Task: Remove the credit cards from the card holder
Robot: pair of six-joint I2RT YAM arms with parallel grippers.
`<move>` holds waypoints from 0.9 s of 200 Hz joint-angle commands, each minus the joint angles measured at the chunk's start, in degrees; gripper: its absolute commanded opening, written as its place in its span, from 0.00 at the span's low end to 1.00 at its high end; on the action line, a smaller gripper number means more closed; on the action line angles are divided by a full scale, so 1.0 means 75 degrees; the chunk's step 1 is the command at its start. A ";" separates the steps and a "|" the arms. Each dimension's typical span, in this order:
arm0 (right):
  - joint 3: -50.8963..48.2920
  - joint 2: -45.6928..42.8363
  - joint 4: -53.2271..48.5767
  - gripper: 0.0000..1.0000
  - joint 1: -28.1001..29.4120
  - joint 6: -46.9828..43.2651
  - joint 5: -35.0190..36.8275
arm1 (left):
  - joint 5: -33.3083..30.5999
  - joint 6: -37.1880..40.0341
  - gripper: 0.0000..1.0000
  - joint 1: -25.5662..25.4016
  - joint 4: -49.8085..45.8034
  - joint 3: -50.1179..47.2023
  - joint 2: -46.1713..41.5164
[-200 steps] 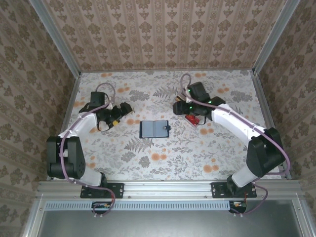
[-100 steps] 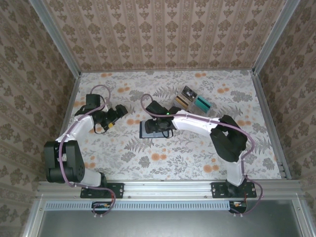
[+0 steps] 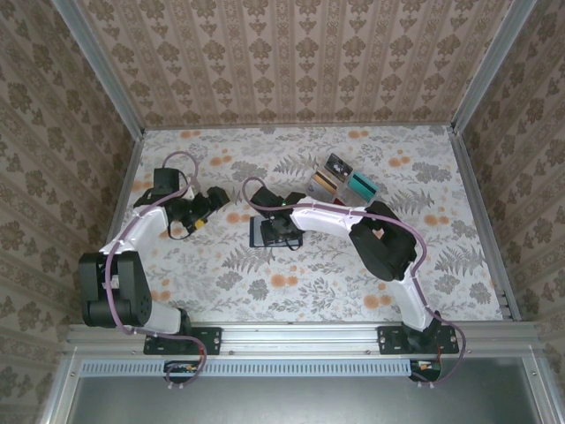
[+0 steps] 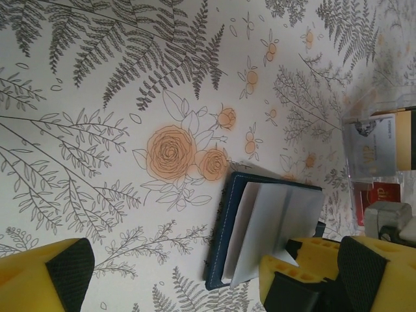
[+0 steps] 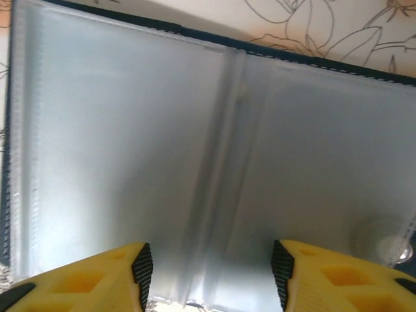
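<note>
- The card holder [image 3: 265,232] is laid open on the table, its grey-blue inside facing up; in the left wrist view one leaf [image 4: 273,221] is seen lifted off the cover.
- The credit cards [image 3: 323,183] are kept in a clear tray [image 3: 348,175] behind and to the right of the holder, well apart from it: a tan, a grey and a teal one.
- The table [image 3: 353,274] is covered in fern-and-rose print and enclosed by patterned walls [image 3: 291,62] on three sides.
- The right gripper [image 3: 284,232] is held low over the holder's inside, jaws parted, with nothing clamped.
- The left gripper [image 3: 210,203] is spread wide, holding nothing, left of the holder.
</note>
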 commanded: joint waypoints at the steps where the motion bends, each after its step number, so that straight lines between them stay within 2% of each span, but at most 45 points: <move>1: 0.0055 0.0225 -0.0505 0.50 -0.0097 0.0085 0.0299 | 0.0311 0.0127 1.00 -0.0084 0.0163 -0.0034 0.0110; 40: -0.0224 0.0165 -0.0426 0.40 -0.0180 0.0158 0.0321 | 0.0671 0.0040 0.94 -0.0411 0.0407 0.0054 0.0529; 81: -0.0330 0.0189 -0.0364 0.35 -0.0246 0.0194 0.0264 | 0.0843 0.0057 0.79 -0.0975 0.0510 0.0167 0.0999; 112: -0.0333 0.0236 -0.0345 0.33 -0.0255 0.0196 0.0205 | 0.1099 0.0076 0.59 -0.1403 0.0569 0.0281 0.1394; 134: -0.0400 0.0209 -0.0199 0.32 -0.0266 0.0170 0.0004 | 0.1100 0.0168 0.49 -0.1572 0.0557 0.0411 0.1717; 180: -0.0475 0.0202 -0.0069 0.31 -0.0331 0.0194 -0.0254 | 0.1256 0.0302 0.40 -0.1739 0.0582 0.0729 0.2398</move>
